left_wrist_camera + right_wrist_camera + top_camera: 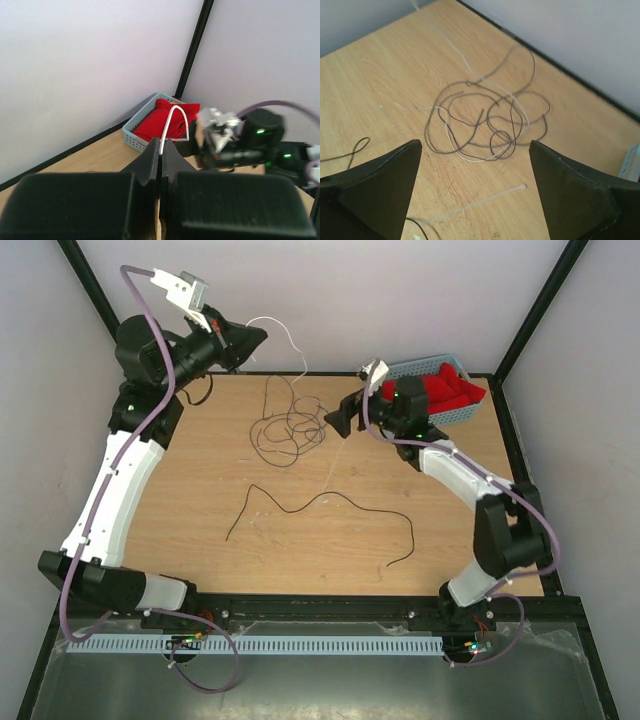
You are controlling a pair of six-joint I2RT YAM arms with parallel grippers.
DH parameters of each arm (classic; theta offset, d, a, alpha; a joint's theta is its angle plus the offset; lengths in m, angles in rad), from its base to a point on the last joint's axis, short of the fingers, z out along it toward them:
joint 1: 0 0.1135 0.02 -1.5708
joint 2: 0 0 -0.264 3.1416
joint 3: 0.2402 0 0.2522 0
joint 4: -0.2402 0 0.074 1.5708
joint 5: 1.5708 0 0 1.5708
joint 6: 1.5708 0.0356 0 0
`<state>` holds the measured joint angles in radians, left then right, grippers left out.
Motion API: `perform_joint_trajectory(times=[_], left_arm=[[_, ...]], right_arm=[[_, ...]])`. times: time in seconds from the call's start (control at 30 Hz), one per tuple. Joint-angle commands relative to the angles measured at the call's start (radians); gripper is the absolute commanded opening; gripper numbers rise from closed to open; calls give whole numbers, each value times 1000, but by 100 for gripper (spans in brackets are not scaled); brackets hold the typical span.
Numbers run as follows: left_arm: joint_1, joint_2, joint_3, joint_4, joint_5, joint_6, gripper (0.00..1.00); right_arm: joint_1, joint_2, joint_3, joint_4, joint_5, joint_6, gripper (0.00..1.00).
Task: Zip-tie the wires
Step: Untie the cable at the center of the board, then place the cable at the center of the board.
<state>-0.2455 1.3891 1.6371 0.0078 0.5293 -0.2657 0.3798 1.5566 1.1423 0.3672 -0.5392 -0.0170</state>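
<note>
Wires [290, 425] = light, floppy tangle nr far edge, abt midway; prob springy, so best gathered where the loops cross. Zip tie [485, 199] lies flat just beside them, twd right edge; thin, semi-stiff, likely slick, so take it by the tail. R gripper [475, 145] spread wide over it, empty. L gripper [160, 150] pinched on a pale strand [166, 125] nr far-left corner. Tie hardly shows fr top cam; strand's gripped end hidden.

Lab robot cell. Wooden bench [330, 540] walled by plain white panels [330, 300] on black frame posts [535, 310]. Left arm [115, 480] and right arm [470, 480] bolted to near rail [320, 608], slotted cable duct [300, 645] in front. Blue basket [470, 412] far right.
</note>
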Motion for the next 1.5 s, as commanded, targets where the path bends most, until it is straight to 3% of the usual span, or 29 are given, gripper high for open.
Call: perform_joint_trajectory(times=[0.0,0.17,0.57,0.63,0.7,0.83,0.93,1.07,1.27,1.47], left_arm=[[2,-33,28,-19,-15,-29,0],[5,-35,31,-21,-23,-29,0],[22,-50,41,-35,-16,-42,0],[30,-50,44,-35,-8,-53,0],[38,-50,49,-34,-1,-65,0],[95,-56,62,-34,22,-116,0],[153,-74,52,-35,49,-148,0],[233,-125,-9,-36,65,-175,0],[385,-190,-125,-36,136,-241,0],[464,-226,-219,-36,184,-258,0]], right_arm=[[3,137,-8,140,166,184,99],[7,345,78,188,274,260,100],[26,669,381,196,265,333,89],[28,709,425,196,263,340,83],[28,747,464,192,252,350,71],[28,769,541,129,236,334,24],[28,712,544,96,276,286,1],[28,619,628,-20,373,145,0],[26,557,908,-316,489,-93,0],[27,463,954,-370,534,-197,0]])
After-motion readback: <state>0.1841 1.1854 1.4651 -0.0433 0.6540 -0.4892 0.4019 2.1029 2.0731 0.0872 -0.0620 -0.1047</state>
